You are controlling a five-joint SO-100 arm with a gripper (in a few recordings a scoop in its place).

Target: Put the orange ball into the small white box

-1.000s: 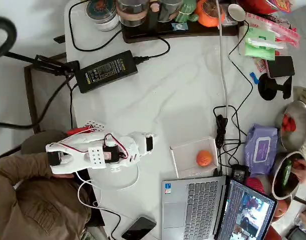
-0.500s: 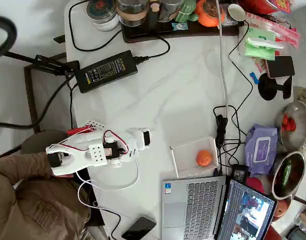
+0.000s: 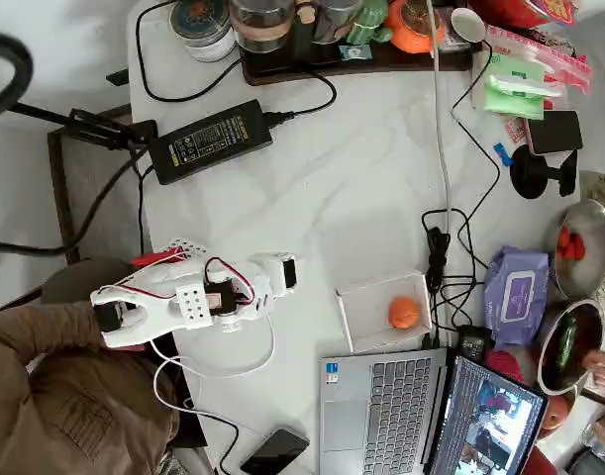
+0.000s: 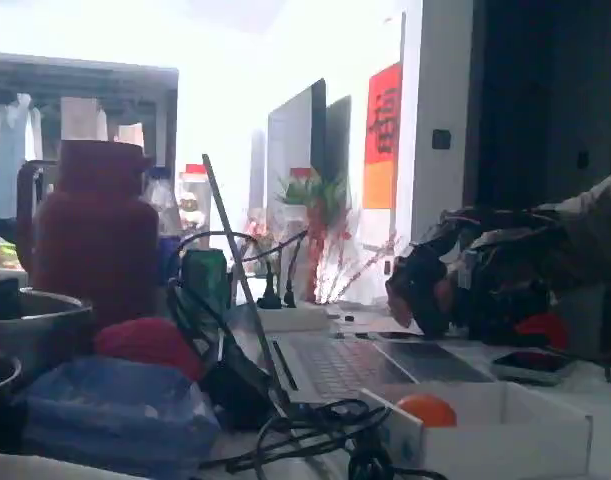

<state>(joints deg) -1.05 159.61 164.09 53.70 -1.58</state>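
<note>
The orange ball [image 3: 404,313] sits inside the small white box [image 3: 361,315], over toward the box's right wall in the overhead view, and in the fixed view the ball [image 4: 426,409] peeks up above the box's low front wall [image 4: 515,435]. The box rests on the white table [image 3: 352,188], just above the open laptop [image 3: 381,416] and beside a tangle of black cables [image 3: 443,257]. The white arm lies folded at the left of the table, well apart from the box, and its gripper [image 3: 288,274] points toward it; from overhead I cannot tell whether the jaws are parted or closed, and nothing is seen between them. Right of the box lies a purple wet-wipes pack [image 3: 516,294]. At the right edge a metal bowl [image 3: 579,237] holds something red, and a second metal bowl [image 3: 564,346] below it holds a dark green item, with a person's hand [image 3: 604,366] at its rim. Along the top edge a dark tray [image 3: 352,54] carries jars and an orange rounded object with a green top [image 3: 413,25]. A black power brick [image 3: 211,141] lies upper left, a phone [image 3: 274,452] near the bottom edge.
</note>
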